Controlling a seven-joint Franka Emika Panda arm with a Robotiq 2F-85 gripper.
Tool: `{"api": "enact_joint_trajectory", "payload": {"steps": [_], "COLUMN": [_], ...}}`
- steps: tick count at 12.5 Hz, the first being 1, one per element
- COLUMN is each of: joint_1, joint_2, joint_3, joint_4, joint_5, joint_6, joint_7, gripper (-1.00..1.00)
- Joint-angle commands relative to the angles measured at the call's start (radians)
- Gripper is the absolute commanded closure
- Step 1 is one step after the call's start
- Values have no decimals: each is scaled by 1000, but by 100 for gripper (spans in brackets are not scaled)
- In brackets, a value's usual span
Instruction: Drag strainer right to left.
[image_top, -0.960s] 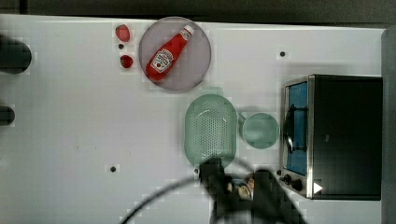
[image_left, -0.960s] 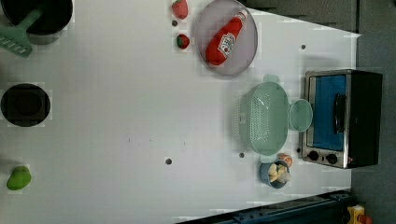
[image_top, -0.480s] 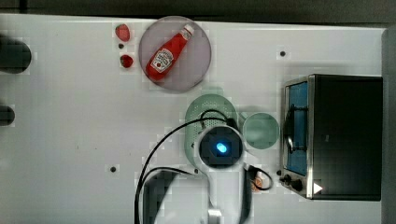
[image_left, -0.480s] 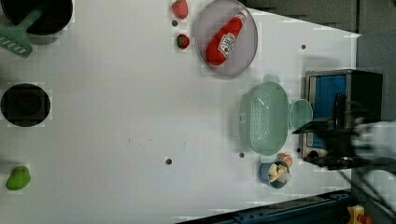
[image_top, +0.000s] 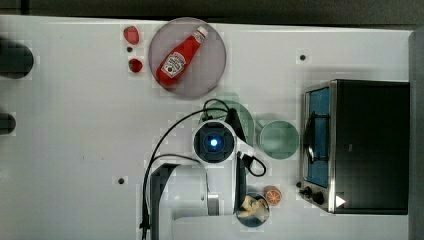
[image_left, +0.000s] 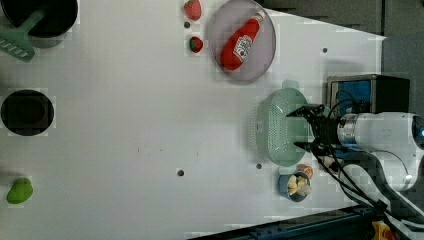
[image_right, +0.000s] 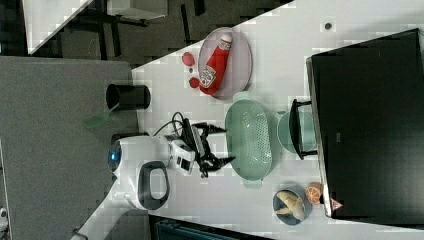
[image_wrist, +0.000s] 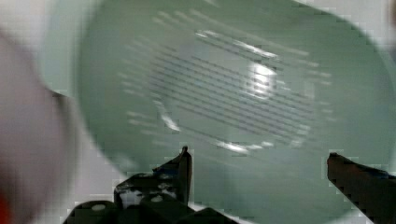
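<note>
the strainer (image_left: 280, 127) is an oval of pale mint-green plastic whose long axis runs from 12 to 6 o'clock in the left view, a small tab handle at each end and a grid of fine holes across its shallow bowl. it sits on the white table (image_left: 125, 125) at 5 o'clock from the grey plate (image_left: 265, 37) with the ketchup bottle (image_left: 241, 41), beside the round mint mug (image_top: 279, 140). the gripper (image_left: 303, 128) hangs over it with its black fingers (image_left: 300, 111) spread apart, holding nothing.
</note>
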Motion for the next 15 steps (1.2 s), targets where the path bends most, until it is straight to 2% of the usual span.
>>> {"api": "enact_joint_trajectory", "payload": {"steps": [1,4,7,15], "joint_1": [-17,-5,13,91], "joint_2": [111,206,265,309], "joint_3": [5,12,26,37], "joint_4": [-8,-9,-8,20], "joint_5": [4,4,4,9], "joint_6": [97,204,289,294], "joint_7": [155,292,306,330], "gripper": [-100,-100,-100,-100]}}
